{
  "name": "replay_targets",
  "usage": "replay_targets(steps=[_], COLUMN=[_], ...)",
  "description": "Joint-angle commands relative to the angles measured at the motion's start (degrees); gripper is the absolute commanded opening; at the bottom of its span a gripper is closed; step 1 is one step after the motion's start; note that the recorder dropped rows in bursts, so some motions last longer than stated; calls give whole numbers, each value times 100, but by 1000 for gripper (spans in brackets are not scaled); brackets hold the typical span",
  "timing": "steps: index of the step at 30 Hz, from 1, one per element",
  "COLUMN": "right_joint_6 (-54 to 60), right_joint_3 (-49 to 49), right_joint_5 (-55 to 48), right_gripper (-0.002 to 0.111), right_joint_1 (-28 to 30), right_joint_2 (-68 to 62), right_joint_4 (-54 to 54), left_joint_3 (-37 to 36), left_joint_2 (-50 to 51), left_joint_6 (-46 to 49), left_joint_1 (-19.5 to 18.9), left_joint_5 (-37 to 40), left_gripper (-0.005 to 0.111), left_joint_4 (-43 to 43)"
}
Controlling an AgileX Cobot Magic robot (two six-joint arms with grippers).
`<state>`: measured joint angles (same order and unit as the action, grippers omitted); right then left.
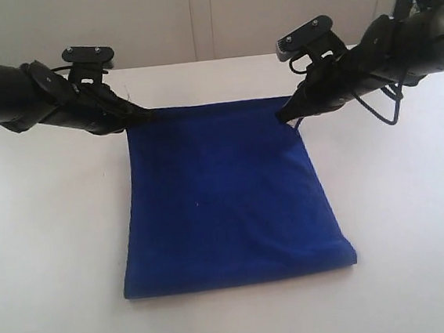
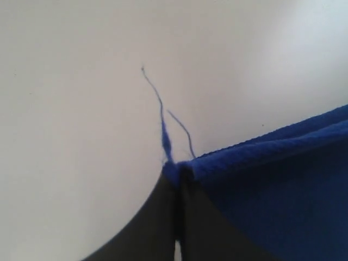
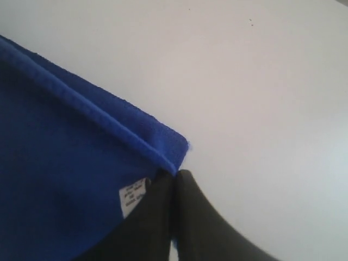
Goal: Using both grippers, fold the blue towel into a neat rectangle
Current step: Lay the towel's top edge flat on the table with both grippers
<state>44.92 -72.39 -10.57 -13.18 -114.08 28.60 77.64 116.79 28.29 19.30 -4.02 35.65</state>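
The blue towel lies on the white table, doubled over with its fold toward the near edge. My left gripper is shut on the towel's far left corner, where loose blue threads stick out. My right gripper is shut on the far right corner. Beside the right fingers shows a small white tag. Both held corners stand slightly raised above the table, layered edges visible in both wrist views.
The white table spreads around the towel on all sides. A pale wall rises behind the far edge. A dark cable loop hangs under the right arm.
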Motion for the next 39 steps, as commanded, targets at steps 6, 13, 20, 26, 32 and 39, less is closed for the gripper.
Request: replay_targets(steps=[6,13,20,26,32,39], right_joint_6=[39,39,39,39,39,22], right_joint_3=[-187,-187,-187,-187,-187,-187], right_joint_5=[339,339,496,552,600,709], right_gripper=[0,0,0,0,0,0], right_joint_1=[51,51,51,51,51,51], right_joint_2=[-264,-264,-261,-261,-261,-261], right_joint_4=[-5,-5,-5,-5,-5,-5], left_joint_3=[46,46,251,371,371,442], left_joint_2=[295,323,323,376,563,588], left_joint_6=[-175,-290,-279,-289,-552,-563], left_joint_1=[-24,-3,138,138,150,150], left_joint_5=[-342,-450,-524,-502,-498,-475], left_gripper=[0,0,0,0,0,0], left_joint_4=[9,9,-129,-189,-189,-189])
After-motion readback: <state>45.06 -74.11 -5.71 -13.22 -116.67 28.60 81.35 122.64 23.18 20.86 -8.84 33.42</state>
